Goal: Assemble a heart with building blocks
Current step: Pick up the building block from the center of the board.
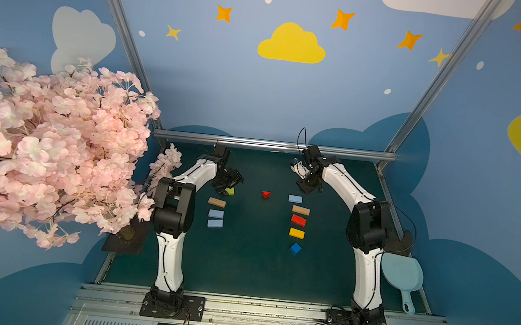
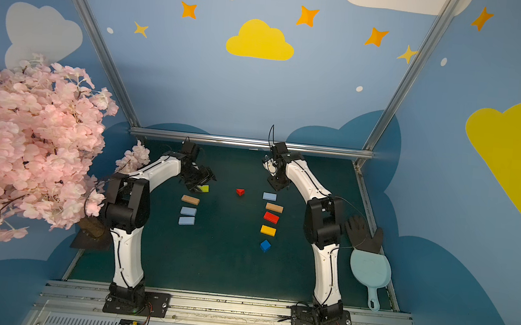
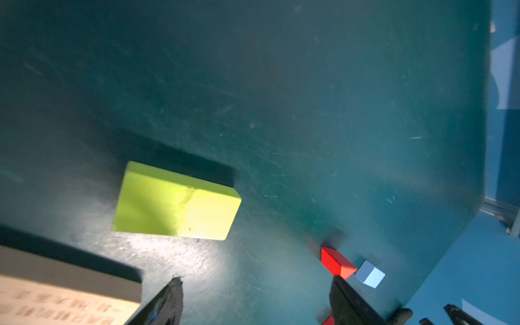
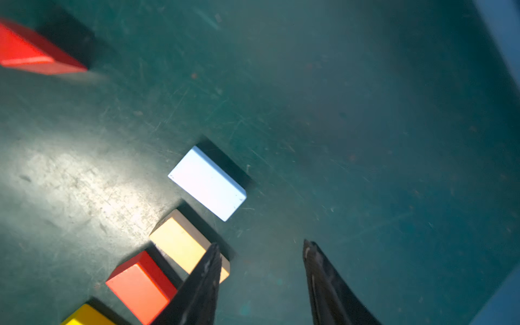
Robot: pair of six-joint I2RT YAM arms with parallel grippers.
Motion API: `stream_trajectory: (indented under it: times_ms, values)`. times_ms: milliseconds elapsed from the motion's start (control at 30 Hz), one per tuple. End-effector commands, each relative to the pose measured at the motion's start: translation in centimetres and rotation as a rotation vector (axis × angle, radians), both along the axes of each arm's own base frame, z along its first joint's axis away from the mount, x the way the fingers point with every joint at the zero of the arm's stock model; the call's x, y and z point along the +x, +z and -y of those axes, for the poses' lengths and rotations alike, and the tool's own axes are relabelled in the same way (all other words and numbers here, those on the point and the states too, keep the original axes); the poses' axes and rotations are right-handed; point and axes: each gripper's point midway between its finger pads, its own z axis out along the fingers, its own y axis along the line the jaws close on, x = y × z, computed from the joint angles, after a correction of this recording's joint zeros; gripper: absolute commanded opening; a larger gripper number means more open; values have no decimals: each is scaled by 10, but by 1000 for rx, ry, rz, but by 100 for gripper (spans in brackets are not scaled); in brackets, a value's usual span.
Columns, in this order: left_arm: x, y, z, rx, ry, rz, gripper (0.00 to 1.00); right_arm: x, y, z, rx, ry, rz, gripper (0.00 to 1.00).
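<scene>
No heart on show, only its loose building blocks (image 2: 270, 217), flat on the dark green counter (image 1: 249, 266) in two close-set columns with open space between. Toward the left arm, far to near: lime green wooden bar (image 1: 230, 191), tan wooden bar with printed marks (image 1: 217, 202), pair of light blue wooden bars (image 1: 216, 213). Alone at the far middle: small red wooden triangle (image 1: 266, 194). Toward the right arm, far to near: single light blue wooden bar (image 1: 295, 199), plain tan wooden bar (image 1: 301, 210), red wooden bar (image 1: 298, 220), yellow wooden bar (image 1: 296, 233), dark blue wooden cube (image 1: 295, 248). Probably light, stiff and smooth with paint, so apt to skid or twist at a nudge; best pinched square across a bar's two long sides, across two flat faces of the cube, and by the triangle's flat ends rather than its slopes. Left hand (image 3: 256, 281) low beside the lime green bar, jaws wide apart, gripping nothing. Right hand (image 4: 261, 243) over the far end of the right column, jaws partly parted, nothing between them, one fingertip (image 4: 209, 267) overlapping the plain tan bar in the wrist view. Further out: pink artificial blossom tree (image 1: 42, 149) overhanging the counter's edge by the left arm, pale blue plastic scoop (image 1: 401, 274) and black glove (image 2: 363, 235) by the right arm, all well apart from the blocks. Nothing in the open middle; likeliest trouble, bumping a neighbour within the tight columns.
</scene>
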Motion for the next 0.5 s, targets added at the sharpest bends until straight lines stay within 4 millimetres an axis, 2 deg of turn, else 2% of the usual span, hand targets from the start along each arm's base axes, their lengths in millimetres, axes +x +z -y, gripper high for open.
stream_trajectory:
  times_ms: [0, 200, 300, 367, 467]
  values:
    - [-5, -4, 6, -38, 102, -93, 82, -10, -9, -16, 43, 113, -56, 51]
    - [-9, -16, 7, -35, 184, -159, 82, -14, -24, -32, 61, 205, -64, 57]
    - [-8, -22, 0, 6, 232, -175, 82, -16, -32, -38, 59, 241, -66, 64]
    - [-7, -23, -4, 19, 269, -183, 81, -16, -36, -39, 57, 252, -70, 70]
    - [-3, -24, -7, 36, 305, -186, 78, -16, -45, -37, 44, 251, -83, 71]
